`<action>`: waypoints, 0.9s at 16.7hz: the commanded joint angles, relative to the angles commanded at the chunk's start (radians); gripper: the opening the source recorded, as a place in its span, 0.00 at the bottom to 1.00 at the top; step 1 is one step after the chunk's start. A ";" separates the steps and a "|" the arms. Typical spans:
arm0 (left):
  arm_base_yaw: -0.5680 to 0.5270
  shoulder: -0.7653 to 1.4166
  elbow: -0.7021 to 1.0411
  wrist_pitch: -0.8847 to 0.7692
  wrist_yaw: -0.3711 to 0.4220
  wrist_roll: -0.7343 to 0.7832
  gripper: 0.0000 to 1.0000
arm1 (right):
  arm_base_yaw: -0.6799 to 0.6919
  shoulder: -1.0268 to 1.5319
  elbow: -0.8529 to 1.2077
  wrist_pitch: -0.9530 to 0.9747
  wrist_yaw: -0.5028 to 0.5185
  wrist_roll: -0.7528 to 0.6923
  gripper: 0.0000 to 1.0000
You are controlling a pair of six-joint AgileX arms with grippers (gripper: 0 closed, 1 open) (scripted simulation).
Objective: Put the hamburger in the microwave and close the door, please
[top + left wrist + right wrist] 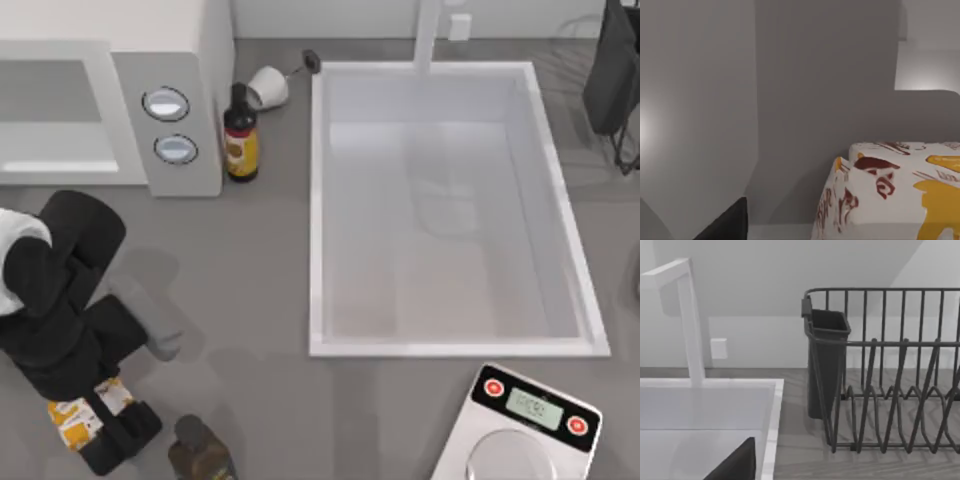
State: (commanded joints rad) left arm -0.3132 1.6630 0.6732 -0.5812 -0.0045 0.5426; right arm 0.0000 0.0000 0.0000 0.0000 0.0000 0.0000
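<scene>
**Landmark:** sink (316,200), white, rectangular, set into the grey table.

**Hamburger (72,420):** lies on the table well left of the sink, nearer than the sink's near-left corner. Wrapped in white paper with yellow-orange and dark red print. Appears close up in the left wrist view (900,190), resting on the grey surface.

**Left gripper (112,432):** hangs directly over the hamburger, well left of the sink, pointing down. Partly covers the wrapper from above. Grip state: cannot tell, and contact with the wrapper cannot be confirmed.

**Right arm (612,70):** out of the top view, on the near side of the dish rack, facing the rack and the sink's far-right corner. Grip state: cannot tell.

**Microwave (180,60):** stands left of the sink's far-left corner, dial panel on the side nearest the sink.

**Other items, all placed from the sink:**
- Brown bottle (240,135): upright, between the sink's left wall and the microwave, just beside the microwave.
- White cup (268,87): tipped on its side, just left of the far-left corner.
- Second brown bottle (200,452): left of the near-left corner, near the hamburger.
- Scale (520,425): just in front of the near-right corner.
- Faucet (428,35): rises at the far rim.
</scene>
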 joint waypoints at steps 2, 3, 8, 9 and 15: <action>0.000 0.000 0.000 0.000 0.000 0.000 0.17 | 0.000 0.000 0.000 0.000 0.000 0.000 1.00; 0.000 0.000 0.000 0.000 0.000 0.000 0.10 | 0.000 0.000 0.000 0.000 0.000 0.000 1.00; 0.000 0.000 0.000 0.000 0.000 0.000 0.00 | 0.000 0.000 0.000 0.000 0.000 0.000 1.00; 0.000 0.000 0.000 0.000 0.000 0.000 0.00 | 0.000 0.000 0.000 0.000 0.000 0.000 1.00; 0.006 -0.075 0.051 -0.100 0.018 0.003 0.00 | 0.000 0.000 0.000 0.000 0.000 0.000 1.00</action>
State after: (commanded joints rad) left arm -0.3076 1.5876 0.7240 -0.6814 0.0134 0.5455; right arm 0.0000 0.0000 0.0000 0.0000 0.0000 0.0000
